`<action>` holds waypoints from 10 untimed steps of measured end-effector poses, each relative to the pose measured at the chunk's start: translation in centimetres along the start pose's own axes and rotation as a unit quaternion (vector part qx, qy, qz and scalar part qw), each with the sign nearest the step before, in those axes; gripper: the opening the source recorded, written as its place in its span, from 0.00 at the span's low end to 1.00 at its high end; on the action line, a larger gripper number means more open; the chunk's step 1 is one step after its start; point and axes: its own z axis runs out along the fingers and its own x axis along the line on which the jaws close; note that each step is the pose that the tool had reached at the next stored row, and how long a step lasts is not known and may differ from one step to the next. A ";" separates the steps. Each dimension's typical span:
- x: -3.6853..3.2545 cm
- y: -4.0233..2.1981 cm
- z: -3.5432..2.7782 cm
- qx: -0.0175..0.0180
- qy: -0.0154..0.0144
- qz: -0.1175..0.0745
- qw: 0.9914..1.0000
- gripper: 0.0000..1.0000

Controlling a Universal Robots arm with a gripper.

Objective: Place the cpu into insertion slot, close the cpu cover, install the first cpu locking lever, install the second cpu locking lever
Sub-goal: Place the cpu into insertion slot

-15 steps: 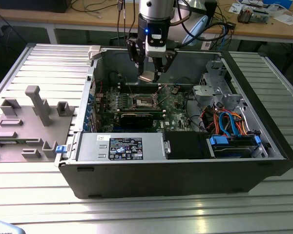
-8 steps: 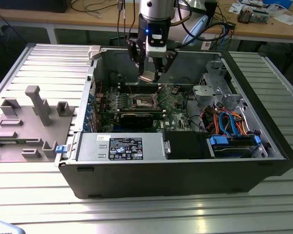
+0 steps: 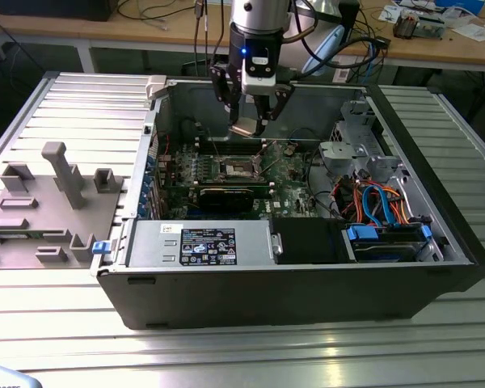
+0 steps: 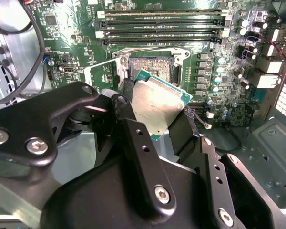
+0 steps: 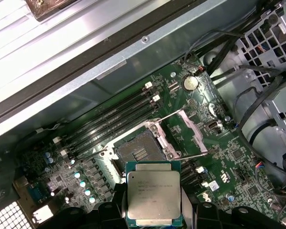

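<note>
metal table slats (image 3: 226,356) up front, ribbed and shiny, and on them sits the open computer case (image 3: 291,301), near wall dark. just inside it, the grey power supply (image 3: 198,245) with its label, and toward the exterior view's right a tangle of orange and blue cables (image 3: 373,202). off on the exterior view's left, a grey plastic fixture (image 3: 58,174) lies on the table. further in, the green board (image 3: 287,170), and at its middle the insertion slot (image 5: 139,151), bare, pins showing, nothing seated in it. the cpu cover (image 5: 194,136) stands flipped open just beside the slot, with long memory slots (image 5: 109,125) along an adjacent side. now the gripper (image 3: 248,127): it hangs above the board, fingers clamped on two opposite edges of the cpu (image 5: 154,193), silver top showing in both wrist views, chip clear of the slot and not touching it. in the second wrist view it sits at a slant between the black fingers. behind it all, a wooden desk (image 3: 105,32).
</note>
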 end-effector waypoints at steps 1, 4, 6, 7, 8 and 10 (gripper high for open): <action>0.00 0.00 0.00 0.000 0.000 0.001 1.000 0.55; 0.00 0.00 0.00 0.000 0.000 0.004 1.000 0.55; 0.00 0.00 0.00 0.000 0.000 0.005 1.000 0.55; 0.00 0.00 0.01 0.000 0.000 0.005 1.000 0.55; 0.00 0.00 0.01 0.000 0.000 0.005 1.000 0.55; 0.00 0.00 0.01 0.000 0.000 0.006 1.000 0.55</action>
